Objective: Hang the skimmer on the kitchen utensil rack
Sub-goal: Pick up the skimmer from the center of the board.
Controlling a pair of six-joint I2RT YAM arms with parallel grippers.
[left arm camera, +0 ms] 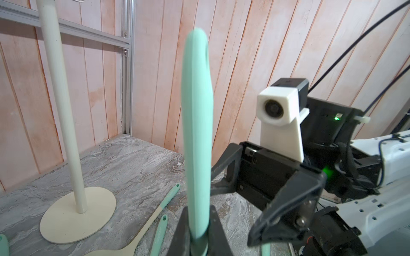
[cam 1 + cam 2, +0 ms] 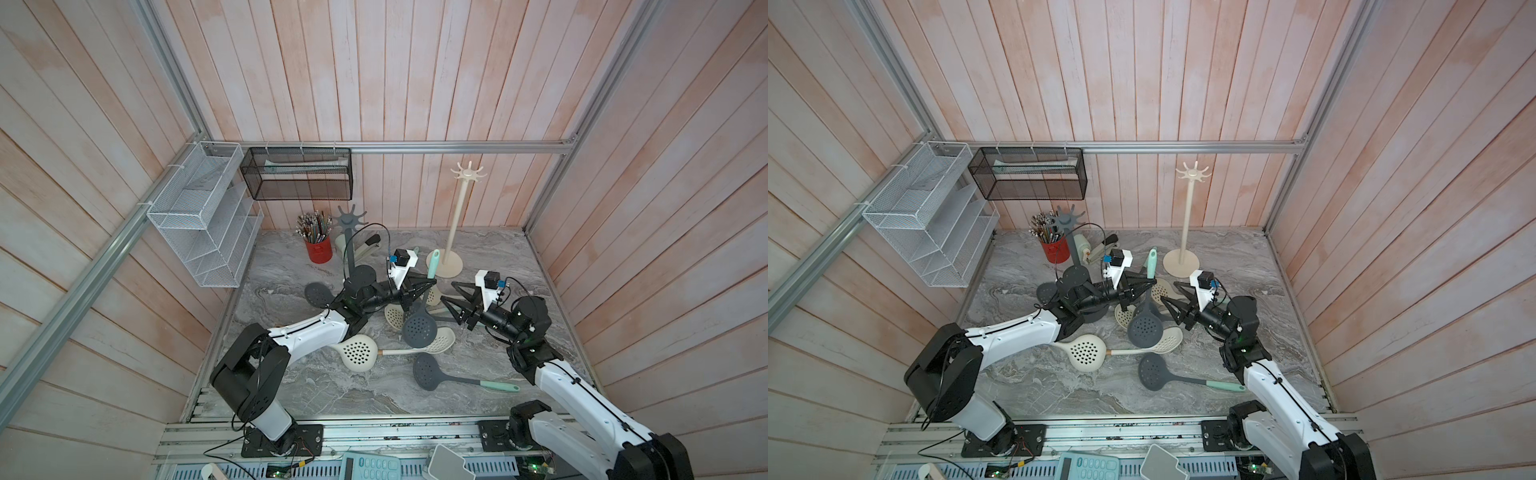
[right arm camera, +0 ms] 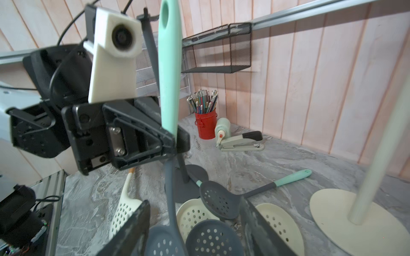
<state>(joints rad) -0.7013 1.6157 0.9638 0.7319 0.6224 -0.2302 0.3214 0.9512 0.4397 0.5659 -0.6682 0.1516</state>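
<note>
Where marble tabletop [image 2: 353, 395] meets pink plank walls [image 2: 415, 83], my left gripper [image 2: 430, 284] clamps the skimmer [image 2: 419, 329] upright by its mint handle, near the cream rack [image 2: 453, 224]. My right gripper [image 2: 447, 291] gapes, holding nothing. A lying handle's lettering [image 1: 159, 240]: unreadable.

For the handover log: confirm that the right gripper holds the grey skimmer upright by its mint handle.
Wrong arm. The left gripper holds the grey skimmer upright by its mint handle, as the right wrist view shows; the right gripper stands open and empty.
</note>
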